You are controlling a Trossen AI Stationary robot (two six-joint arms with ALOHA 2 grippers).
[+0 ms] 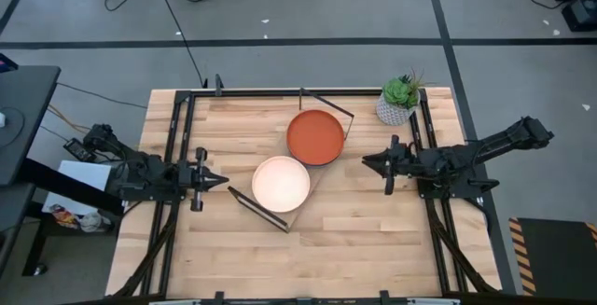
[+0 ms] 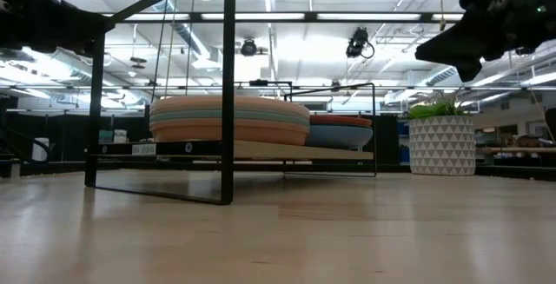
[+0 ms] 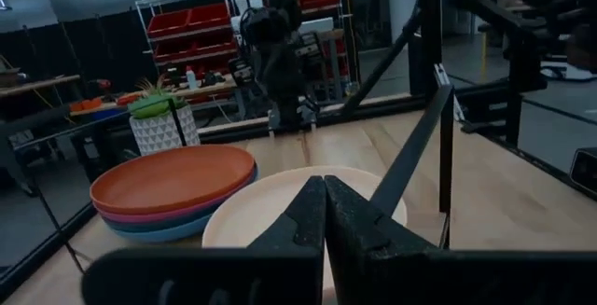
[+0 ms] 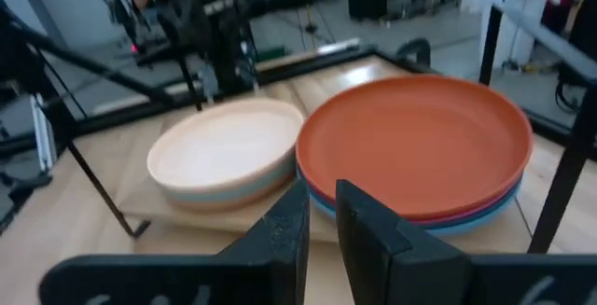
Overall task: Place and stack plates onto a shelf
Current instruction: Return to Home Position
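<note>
Since no loose plate shows anywhere on the tabletop [image 1: 373, 240] and every plate in view already sits on the shelf [image 2: 278, 150], the stacking looks finished, and the step in hand is judged to be the arms' retreat to their rest pose. The shelf lies slantwise at mid-tabletop and carries two piles side by side, touching or nearly so: the cream-topped stack [image 1: 281, 183] at the end nearer the left arm, with teal and tan rims showing beneath it in the low view, and the orange-topped stack [image 1: 315, 137] at the far end, over pink and blue. The left pincer [image 1: 220, 181] hangs just beside the cream pile with its fingers pressed together, holding nothing. The right pincer [image 1: 367, 161] points at the orange pile from the opposite side, a little off it, its fingers drawn close with only a thin slit between them, likewise empty. A potted plant [image 1: 399, 100] stands near the right arm at the tabletop's far edge. Any move to come probably calls for no grasp, only a pull straight back from the shelf, minding its black wire end frames [image 1: 258, 208] and the plant.
</note>
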